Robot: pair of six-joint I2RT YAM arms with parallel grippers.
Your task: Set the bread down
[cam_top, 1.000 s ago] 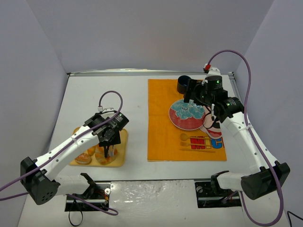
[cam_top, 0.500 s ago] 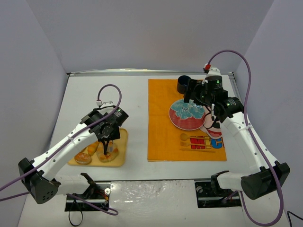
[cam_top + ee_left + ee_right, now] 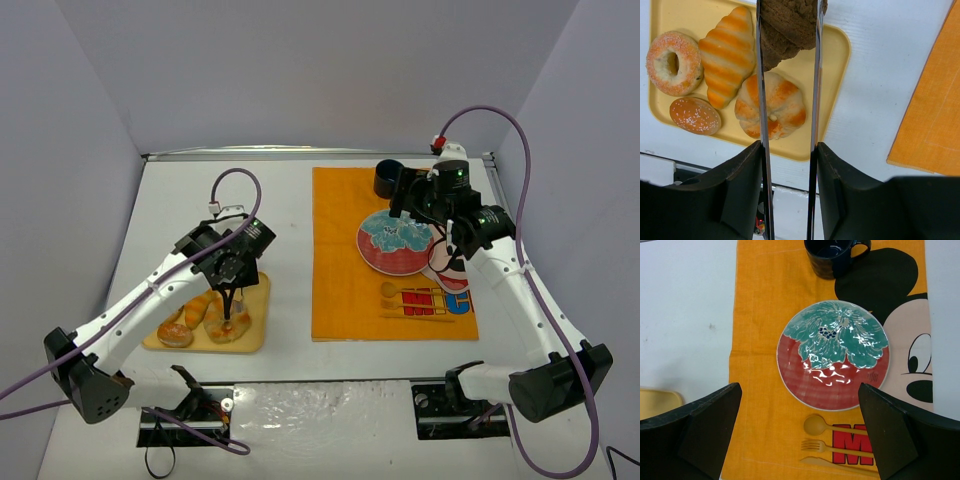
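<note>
1. Yellow tray, near left: the bread is held just above it, pinched in the narrowed jaws of the left gripper.
2. Plate, right, is the likely target. The bread is best lifted clear and carried level. The right gripper jaws are spread wide, empty.
3. Bread: the narrow end seems pointed wristward, long axis along the jaws.

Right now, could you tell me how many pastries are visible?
5. On the tray: ring donut at one end, croissant beside it, small sugared bun near both, round twisted bun mid-tray. The left gripper holds the bread.
</note>
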